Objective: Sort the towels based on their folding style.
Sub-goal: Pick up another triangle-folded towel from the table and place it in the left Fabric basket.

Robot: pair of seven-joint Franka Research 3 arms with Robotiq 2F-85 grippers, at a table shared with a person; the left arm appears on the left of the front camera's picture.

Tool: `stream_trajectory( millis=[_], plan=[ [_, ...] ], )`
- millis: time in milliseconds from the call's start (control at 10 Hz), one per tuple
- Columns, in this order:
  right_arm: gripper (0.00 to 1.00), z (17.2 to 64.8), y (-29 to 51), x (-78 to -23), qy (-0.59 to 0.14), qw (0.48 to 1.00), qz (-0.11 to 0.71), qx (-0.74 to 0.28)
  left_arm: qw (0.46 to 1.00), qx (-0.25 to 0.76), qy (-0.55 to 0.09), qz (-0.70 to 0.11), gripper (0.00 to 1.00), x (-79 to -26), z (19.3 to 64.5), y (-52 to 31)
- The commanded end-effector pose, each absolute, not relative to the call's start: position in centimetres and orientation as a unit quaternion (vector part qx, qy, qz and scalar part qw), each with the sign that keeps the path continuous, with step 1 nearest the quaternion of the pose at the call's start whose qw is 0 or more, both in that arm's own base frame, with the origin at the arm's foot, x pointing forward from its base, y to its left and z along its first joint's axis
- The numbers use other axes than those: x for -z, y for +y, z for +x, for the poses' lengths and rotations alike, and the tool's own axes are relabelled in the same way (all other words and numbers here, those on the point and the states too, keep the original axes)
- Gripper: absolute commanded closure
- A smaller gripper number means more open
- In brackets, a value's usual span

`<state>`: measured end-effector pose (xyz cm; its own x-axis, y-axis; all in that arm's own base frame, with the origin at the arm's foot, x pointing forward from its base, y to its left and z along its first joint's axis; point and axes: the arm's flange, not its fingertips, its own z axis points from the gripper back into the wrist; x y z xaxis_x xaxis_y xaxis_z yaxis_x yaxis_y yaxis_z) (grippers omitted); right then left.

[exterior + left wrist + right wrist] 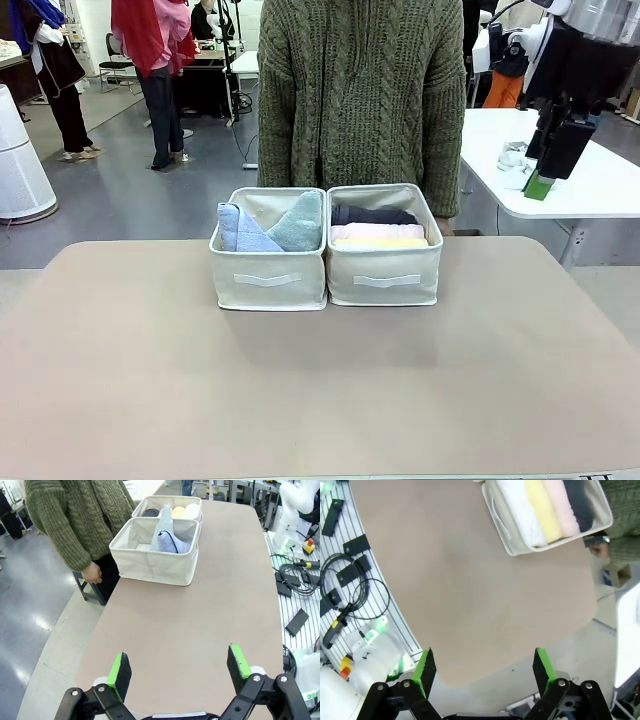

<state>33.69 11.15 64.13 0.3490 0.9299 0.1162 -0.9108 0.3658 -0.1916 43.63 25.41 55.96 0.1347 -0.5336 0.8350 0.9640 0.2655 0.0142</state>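
Two cream fabric bins stand side by side at the far middle of the table. The left bin (267, 280) holds the light blue cone towel (240, 232) and the grey-teal cone towel (298, 222). In the right bin (385, 280) lie the dark grey roll (372, 215), pink roll (378, 231) and yellow roll (380, 243); the white roll (517, 510) lies beside the yellow roll (542, 507). My right gripper (545, 175) hangs high at the right, open (485, 670) and empty. My left gripper (180, 672) is open and empty above the bare tabletop, far from the bins (150, 560).
A person in a green knit sweater (360, 90) stands behind the bins, one hand (92, 572) at the table's far edge. A white table (590, 185) with a small cloth (512, 155) stands at the back right. Cables (350, 595) lie beside the table.
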Motion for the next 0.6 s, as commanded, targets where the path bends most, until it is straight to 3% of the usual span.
stream_trajectory(
  millis=[0, 500],
  plan=[
    [0.00, 33.51, 10.85, -64.16, -0.097, 0.818, -0.048, -0.565, 0.693, 0.537, -0.388, -0.284, 0.00, -56.05, 43.48, 25.34],
    [0.00, 33.51, 10.85, -64.16, -0.097, 0.818, -0.048, -0.565, 0.693, 0.537, -0.388, -0.284, 0.00, -56.05, 43.48, 25.34]
  ],
)
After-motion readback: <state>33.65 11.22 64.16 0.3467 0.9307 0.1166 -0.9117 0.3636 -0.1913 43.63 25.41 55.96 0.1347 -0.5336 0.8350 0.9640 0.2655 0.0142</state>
